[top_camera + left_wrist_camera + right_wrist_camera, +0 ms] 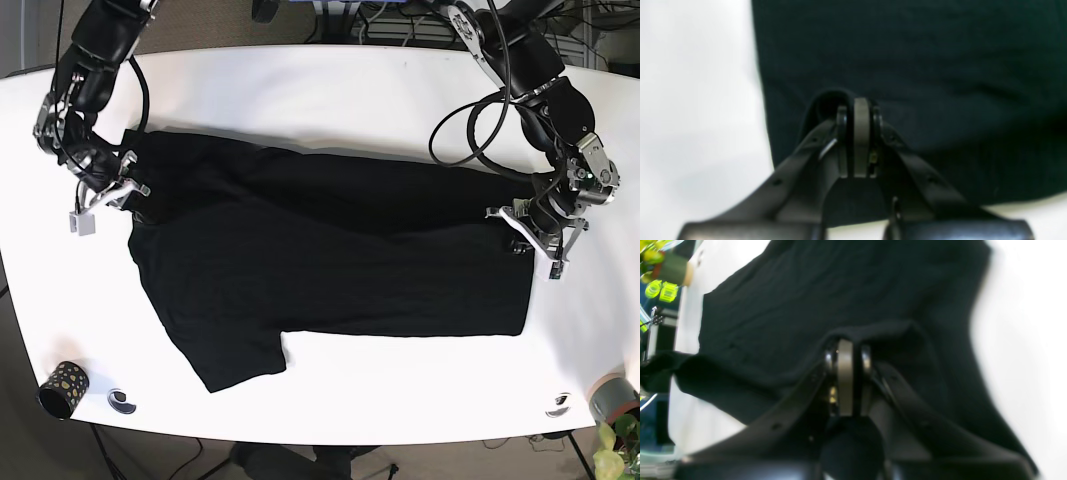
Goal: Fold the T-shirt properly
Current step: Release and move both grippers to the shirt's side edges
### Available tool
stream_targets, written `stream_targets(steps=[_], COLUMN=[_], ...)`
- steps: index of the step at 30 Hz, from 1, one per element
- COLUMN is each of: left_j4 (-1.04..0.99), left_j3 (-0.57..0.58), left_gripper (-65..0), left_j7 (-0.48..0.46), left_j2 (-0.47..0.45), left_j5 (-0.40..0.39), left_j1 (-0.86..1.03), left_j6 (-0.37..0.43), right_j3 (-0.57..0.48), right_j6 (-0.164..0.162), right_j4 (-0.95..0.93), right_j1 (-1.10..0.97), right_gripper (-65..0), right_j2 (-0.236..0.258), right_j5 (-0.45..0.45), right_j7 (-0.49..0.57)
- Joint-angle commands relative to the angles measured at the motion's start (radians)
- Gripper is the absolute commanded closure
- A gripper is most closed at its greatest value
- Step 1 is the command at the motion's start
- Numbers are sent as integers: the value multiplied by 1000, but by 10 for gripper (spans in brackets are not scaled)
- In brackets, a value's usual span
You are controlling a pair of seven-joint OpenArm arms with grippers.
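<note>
Left wrist: left gripper [860, 110] pinched shut on the hem of the black T-shirt [923, 66]; blurry, fabric detail lost.

Right wrist: right gripper [846, 351] clamped on a raised fold, cloth draped over the tips; right side smeared.

Base: shirt flat on the white table [330, 85], one sleeve toward the near edge, other sleeve near the left gripper. No readable print.
</note>
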Motion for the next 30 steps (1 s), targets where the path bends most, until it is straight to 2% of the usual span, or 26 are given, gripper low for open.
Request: stream_targets(steps=[1, 8, 12, 20, 23, 26, 28, 30], left_j4=[-35, -126, -170, -270, -323, -342, -343, -351], left_j3=[-3, -1, 2, 6, 49, 54, 57, 60], left_gripper=[0, 0, 0, 0, 0, 0, 0, -17], left_j7=[-38, -86, -87, -169, -172, -176, -198, -212], left_j2=[-42, -48, -65, -102, -117, -119, -119, -125], left_j5=[-10, -7, -6, -6, -9, -7, -6, -4], left_j1=[-32, -49, -66, -97, -130, -141, -141, -144], left_j6=[-1, -4, -4, -4, -4, -4, -1, -1], right_j3=[-17, -48, -48, -49, -51, -51, -51, -51], right_j6=[8, 14, 15, 15, 15, 15, 15, 15], right_j4=[-21, -84, -106, -106, -104, -104, -104, -104], right_j1=[35, 125, 162, 209, 217, 219, 219, 219], right_gripper=[0, 0, 0, 0, 0, -60, -132, -230], right_j2=[35, 29, 12, -14, -21, -22, -22, -22], right_j5=[11, -153, -219, -345, -395, -423, -431, -429], right_j7=[19, 20, 29, 52, 85, 103, 114, 123])
